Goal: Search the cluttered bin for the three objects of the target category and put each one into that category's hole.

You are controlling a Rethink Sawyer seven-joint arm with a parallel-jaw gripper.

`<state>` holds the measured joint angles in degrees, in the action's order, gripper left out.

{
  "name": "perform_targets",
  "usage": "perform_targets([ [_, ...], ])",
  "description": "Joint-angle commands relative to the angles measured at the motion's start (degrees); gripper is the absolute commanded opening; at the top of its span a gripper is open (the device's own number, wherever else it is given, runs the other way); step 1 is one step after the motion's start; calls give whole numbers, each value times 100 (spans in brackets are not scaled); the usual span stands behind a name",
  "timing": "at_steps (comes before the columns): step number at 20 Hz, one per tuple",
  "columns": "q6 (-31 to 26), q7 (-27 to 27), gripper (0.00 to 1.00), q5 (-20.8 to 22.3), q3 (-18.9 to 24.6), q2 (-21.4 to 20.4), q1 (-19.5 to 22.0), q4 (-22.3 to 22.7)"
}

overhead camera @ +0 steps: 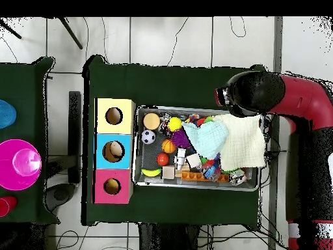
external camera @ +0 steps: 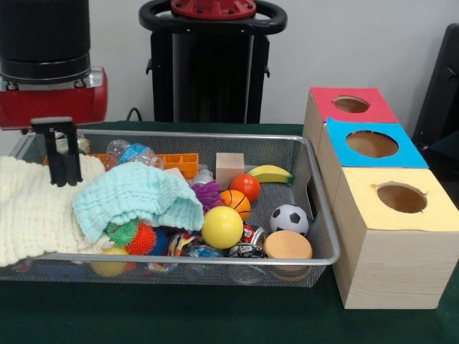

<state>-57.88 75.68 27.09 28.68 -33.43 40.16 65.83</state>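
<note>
The silver wire-mesh bin [external camera: 179, 134] lies on the green table and also shows in the overhead view [overhead camera: 136, 150]. It holds a banana [external camera: 270, 173], a red-orange ball [external camera: 245, 186], a small basketball [external camera: 235, 203], a yellow ball [external camera: 221, 227], a soccer ball [external camera: 289, 218] and a wooden cube [external camera: 229, 168]. The red-faced hole [external camera: 351, 104] is in the farthest wooden box [overhead camera: 112, 186]. My gripper [external camera: 63, 168] hangs over the bin's left end with its tips well above the cream cloth [external camera: 29, 208]. It looks shut and holds nothing I can see. In the overhead view the arm's head hides it.
A light teal cloth [external camera: 136, 193] covers spiky balls [external camera: 136, 235] and other toys. An orange disc [external camera: 287, 245], a purple spiky toy [external camera: 208, 193], an orange block [external camera: 179, 163] and a plastic bottle [external camera: 133, 153] also lie in the bin. The blue-faced hole [external camera: 371, 144] and yellow-faced hole [external camera: 401, 198] are nearer.
</note>
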Motion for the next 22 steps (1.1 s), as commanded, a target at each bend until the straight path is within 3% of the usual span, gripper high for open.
perform_targets([
  [1, -731, -1964, 0, 284, 316, 305, 140, -165],
  [8, -705, -1868, 0, 207, 306, 274, 135, -53],
  [9, -704, -1853, 100, 192, 307, 270, 138, -36],
  [22, -625, -1713, 100, 177, 285, 225, 82, 150],
])
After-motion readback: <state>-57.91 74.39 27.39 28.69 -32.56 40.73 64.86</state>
